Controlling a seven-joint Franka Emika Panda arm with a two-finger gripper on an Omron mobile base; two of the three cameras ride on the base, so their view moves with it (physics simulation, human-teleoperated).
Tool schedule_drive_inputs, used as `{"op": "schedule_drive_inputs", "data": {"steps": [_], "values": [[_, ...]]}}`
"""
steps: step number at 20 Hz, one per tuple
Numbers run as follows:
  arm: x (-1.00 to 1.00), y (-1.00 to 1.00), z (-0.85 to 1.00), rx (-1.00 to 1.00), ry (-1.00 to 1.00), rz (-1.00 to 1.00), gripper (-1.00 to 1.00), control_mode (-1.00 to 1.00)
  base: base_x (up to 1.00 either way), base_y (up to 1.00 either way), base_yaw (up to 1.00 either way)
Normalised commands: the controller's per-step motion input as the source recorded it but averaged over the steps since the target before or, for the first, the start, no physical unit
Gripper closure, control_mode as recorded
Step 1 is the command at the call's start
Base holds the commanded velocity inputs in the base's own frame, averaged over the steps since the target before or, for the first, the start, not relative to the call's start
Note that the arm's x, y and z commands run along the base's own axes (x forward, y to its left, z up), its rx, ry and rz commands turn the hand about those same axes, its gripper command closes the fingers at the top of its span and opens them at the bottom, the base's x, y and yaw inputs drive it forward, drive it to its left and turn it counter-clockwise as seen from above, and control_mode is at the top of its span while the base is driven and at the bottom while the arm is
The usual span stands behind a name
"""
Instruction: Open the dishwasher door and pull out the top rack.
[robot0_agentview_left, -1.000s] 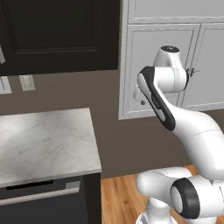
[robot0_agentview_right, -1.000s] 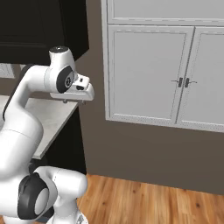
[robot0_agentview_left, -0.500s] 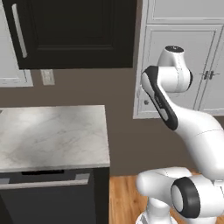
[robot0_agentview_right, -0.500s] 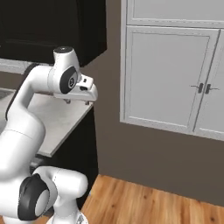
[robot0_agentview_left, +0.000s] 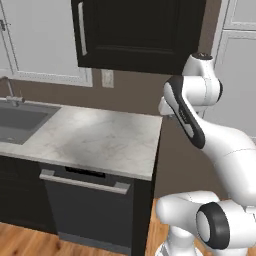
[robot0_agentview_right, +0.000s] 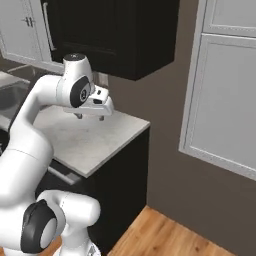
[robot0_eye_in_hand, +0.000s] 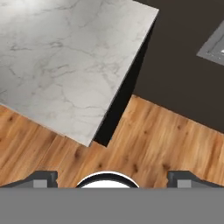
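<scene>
Dishwasher door (robot0_agentview_left: 87, 212) well below jaws

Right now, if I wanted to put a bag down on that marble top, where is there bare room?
The marble counter is bare from the sink on its left across to its right end, above the dishwasher door. The only crowding is overhead near the right corner, where the open pincer hangs empty.

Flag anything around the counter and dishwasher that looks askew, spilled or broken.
Nothing stands out. The dishwasher door sits shut and square under the marble counter, its bar handle level. The counter shows no spills, the sink looks ordinary, and the black cabinet above hangs straight and closed.
</scene>
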Motion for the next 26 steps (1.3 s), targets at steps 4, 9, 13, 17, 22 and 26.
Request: {"op": "schedule_drive_inputs", "data": {"steps": [4, 9, 13, 17, 22, 26], "values": [[0.0, 0.0, 0.0, 0.0, 0.0, 0.0, -1.0, 1.0, -0.13, -0.23, 0.53], [0.0, 0.0, 0.0, 0.0, 0.0, 0.0, -1.0, 1.0, 0.0, -0.14, 0.46], [0.0, 0.0, 0.0, 0.0, 0.0, 0.0, -1.0, 1.0, 0.0, -0.05, 0.29], [0.0, 0.0, 0.0, 0.0, 0.0, 0.0, -1.0, 1.0, 0.0, -0.36, 0.26], [0.0, 0.0, 0.0, 0.0, 0.0, 0.0, -1.0, 1.0, 0.06, -0.48, 0.24], [0.0, 0.0, 0.0, 0.0, 0.0, 0.0, -1.0, 1.0, 0.04, -0.44, 0.21]]}}
